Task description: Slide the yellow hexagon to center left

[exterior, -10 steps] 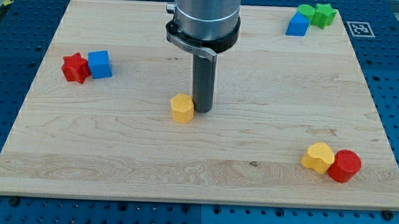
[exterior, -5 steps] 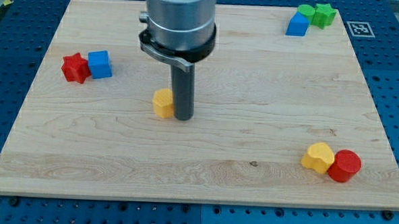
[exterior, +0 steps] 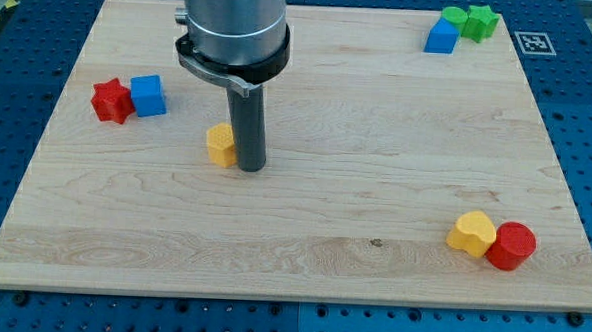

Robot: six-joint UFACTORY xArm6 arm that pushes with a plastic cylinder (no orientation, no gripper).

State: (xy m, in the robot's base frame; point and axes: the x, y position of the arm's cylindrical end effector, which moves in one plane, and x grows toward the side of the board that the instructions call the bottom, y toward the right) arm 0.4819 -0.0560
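Observation:
The yellow hexagon lies on the wooden board, left of the middle. My tip stands on the board touching the hexagon's right side. The rod rises from there to the grey arm body at the view's top. The hexagon's right edge is partly hidden behind the rod.
A red star and a blue cube sit together at the left. A blue block and two green blocks are at the top right. A yellow block and a red cylinder touch at the bottom right.
My tip and the yellow hexagon have moved together toward the view's left and slightly up. The other blocks have not moved.

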